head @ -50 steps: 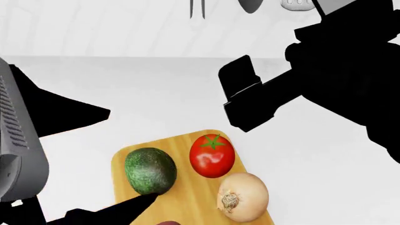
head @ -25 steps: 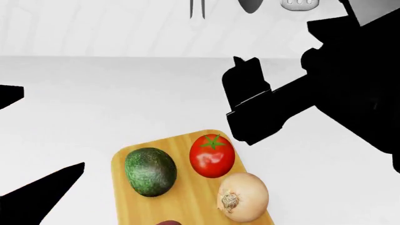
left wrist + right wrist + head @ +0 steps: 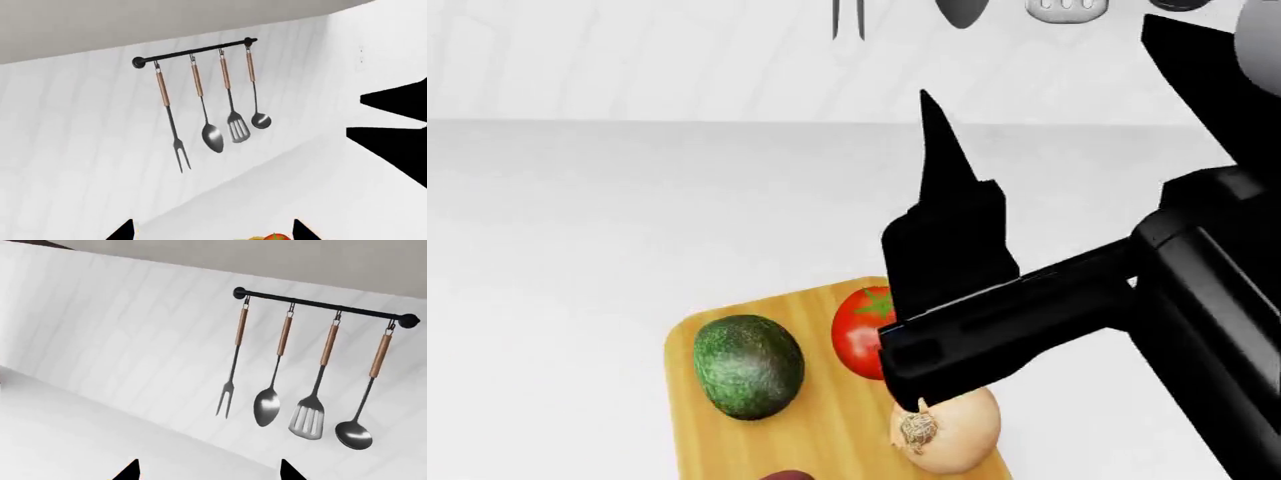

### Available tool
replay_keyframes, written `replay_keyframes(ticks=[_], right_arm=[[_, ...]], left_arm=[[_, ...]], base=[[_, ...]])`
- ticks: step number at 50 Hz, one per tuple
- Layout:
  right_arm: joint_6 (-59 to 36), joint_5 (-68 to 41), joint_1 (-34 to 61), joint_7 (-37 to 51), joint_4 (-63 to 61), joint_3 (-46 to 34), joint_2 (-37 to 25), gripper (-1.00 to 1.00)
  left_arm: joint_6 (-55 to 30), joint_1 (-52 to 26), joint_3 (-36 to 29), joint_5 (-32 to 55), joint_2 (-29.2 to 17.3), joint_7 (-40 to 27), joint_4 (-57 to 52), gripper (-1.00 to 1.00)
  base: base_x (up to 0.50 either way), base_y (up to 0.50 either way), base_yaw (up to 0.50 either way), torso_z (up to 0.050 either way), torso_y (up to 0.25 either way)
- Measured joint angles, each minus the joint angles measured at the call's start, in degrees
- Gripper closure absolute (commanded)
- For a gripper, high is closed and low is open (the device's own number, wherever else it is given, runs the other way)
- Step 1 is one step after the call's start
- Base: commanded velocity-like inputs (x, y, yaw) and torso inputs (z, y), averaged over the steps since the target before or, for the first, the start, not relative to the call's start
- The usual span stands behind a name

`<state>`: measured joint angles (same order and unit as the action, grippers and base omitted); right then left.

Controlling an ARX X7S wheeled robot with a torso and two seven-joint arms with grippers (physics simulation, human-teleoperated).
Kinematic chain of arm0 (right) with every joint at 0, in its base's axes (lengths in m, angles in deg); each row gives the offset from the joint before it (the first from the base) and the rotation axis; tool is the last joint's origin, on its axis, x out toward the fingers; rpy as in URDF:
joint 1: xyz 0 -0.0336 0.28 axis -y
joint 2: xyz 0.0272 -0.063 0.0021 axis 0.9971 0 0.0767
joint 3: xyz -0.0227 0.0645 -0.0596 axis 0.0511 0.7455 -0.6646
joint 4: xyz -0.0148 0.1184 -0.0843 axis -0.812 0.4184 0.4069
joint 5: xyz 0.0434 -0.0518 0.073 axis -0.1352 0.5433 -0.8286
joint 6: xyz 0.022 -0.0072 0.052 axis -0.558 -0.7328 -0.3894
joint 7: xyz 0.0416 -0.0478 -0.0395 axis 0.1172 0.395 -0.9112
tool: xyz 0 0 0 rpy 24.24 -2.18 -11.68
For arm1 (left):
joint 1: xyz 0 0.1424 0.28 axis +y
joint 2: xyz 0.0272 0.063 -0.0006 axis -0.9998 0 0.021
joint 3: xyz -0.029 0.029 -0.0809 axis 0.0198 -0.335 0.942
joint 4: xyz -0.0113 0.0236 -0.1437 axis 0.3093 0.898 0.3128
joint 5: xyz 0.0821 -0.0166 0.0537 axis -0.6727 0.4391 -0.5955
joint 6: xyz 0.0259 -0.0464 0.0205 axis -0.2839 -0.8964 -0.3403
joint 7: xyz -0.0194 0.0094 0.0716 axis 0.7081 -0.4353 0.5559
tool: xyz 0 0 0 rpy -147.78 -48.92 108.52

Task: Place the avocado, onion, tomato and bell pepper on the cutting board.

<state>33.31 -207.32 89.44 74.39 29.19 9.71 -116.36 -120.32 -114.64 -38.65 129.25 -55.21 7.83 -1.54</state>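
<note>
From my head camera I see the cutting board (image 3: 827,440) lying on the white worktop (image 3: 627,220), near the lower edge of the view and running out of frame at the bottom. The avocado (image 3: 747,366) sits on the board's left part, clear of everything else. The tomato (image 3: 860,330) rests on the board's far right corner, its right side hidden behind my right gripper (image 3: 941,150). The onion (image 3: 941,425) is on the board just nearer to me than the tomato, root tuft facing the camera, its top covered by the same black arm. At the very bottom edge a sliver of dull reddish-brown shows on the board; I take it for the bell pepper (image 3: 781,476), though too little is in frame to be certain. My right arm reaches in from the right, above the tomato and onion, and its jaws point up and away toward the wall; I cannot tell from these views whether they are open or closed, and nothing is visible between them. My left gripper does not show in the head view; its wrist camera catches only two dark finger tips (image 3: 123,231) at the frame's edge with a glimpse of the tomato between them, so I cannot tell its state either. Both wrist cameras face the tiled wall, where a black rail (image 3: 320,305) carries a fork (image 3: 230,370), a spoon (image 3: 270,380), a slotted turner (image 3: 310,395) and a ladle (image 3: 360,400).
</note>
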Motion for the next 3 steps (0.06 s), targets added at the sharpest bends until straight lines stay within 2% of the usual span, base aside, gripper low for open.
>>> replay_keyframes(ticks=[3], right_arm=[[3.5,1.4,-1.9,0.5,-1.9,1.2,-1.3,-1.0]], left_arm=[[3.5,1.4,0.4,-2.2,-2.2,0.1,-1.4,-1.0]], base=[[0.0,0.0,0.0,0.0,0.0]])
